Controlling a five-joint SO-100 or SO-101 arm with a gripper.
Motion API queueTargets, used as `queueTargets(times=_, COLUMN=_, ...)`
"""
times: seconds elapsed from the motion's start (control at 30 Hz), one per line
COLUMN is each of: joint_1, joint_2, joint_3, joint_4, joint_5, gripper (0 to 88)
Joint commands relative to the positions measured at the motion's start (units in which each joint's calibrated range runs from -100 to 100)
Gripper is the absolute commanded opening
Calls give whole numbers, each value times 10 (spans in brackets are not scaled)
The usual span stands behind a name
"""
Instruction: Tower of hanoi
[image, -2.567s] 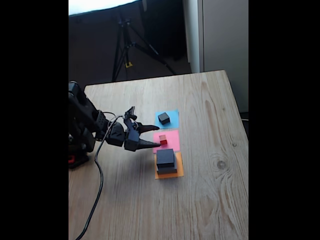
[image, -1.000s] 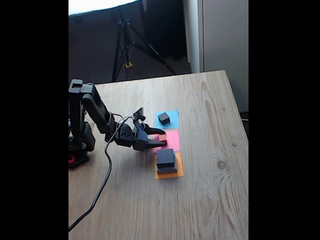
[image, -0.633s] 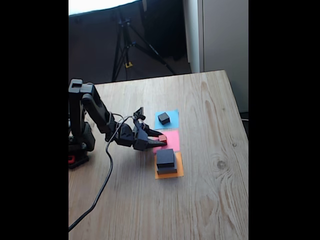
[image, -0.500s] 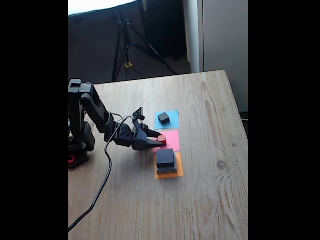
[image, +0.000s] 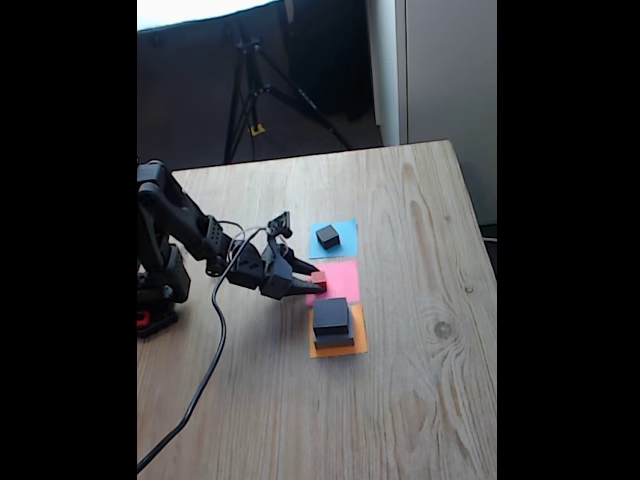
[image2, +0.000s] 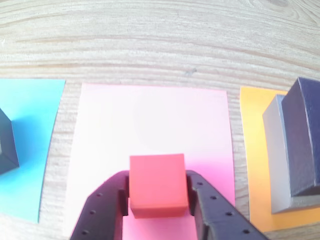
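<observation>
Gripper (image2: 157, 200) of the black five-joint arm, jaws closed against the two opposite sides of the tiny red cube (image2: 157, 185), which sits between the black fingers (image2: 102, 207) above the near part of the pink paper square (image2: 150, 125) in the wrist view. Whether the cube rests on the paper or is raised off it cannot be told. In the fixed view the gripper (image: 303, 281) reaches from the arm's base at the left edge of the wooden table (image: 420, 400) to the left border of the pink paper square (image: 340, 280), the red cube (image: 318, 278) showing as a small patch at the fingertips. Small dark grey block (image: 327, 236) standing alone on the blue paper square (image: 345, 228), beyond the pink one in the fixed view; in the wrist view it appears at the left edge (image2: 6, 145) on the blue paper (image2: 35, 135). Medium black block (image: 331, 315) stacked on the wide flat grey block (image: 334, 341), both on the orange paper square (image: 355, 347), just beside the pink square on its near side. In the wrist view this stack lies at the right, black block (image2: 302, 135) on top of grey block (image2: 277, 150), orange paper (image2: 252, 165) beneath. A black cable (image: 205, 370) trails from the arm across the table toward the near edge.
</observation>
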Motion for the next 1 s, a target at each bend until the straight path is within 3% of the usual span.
queueTargets(times=0.0, joint_1=-10, joint_2=-105, joint_3=-107, joint_4=221, joint_5=-71, gripper=24)
queueTargets(times=0.07, joint_1=-14, joint_2=-131, joint_3=-188, joint_4=349, joint_5=-125, gripper=22)
queueTargets(times=0.17, joint_1=-24, joint_2=-157, joint_3=-322, joint_4=543, joint_5=-157, gripper=20)
queueTargets(times=0.53, joint_1=-60, joint_2=-245, joint_3=-670, joint_4=1095, joint_5=-68, gripper=18)
queueTargets(times=0.7, joint_1=-85, joint_2=-269, joint_3=-829, joint_4=1241, joint_5=-40, gripper=20)
queueTargets(times=0.73, joint_1=-98, joint_2=-278, joint_3=-859, joint_4=1251, joint_5=-58, gripper=20)
queueTargets(times=0.97, joint_1=-129, joint_2=-314, joint_3=-851, joint_4=1249, joint_5=-43, gripper=22)
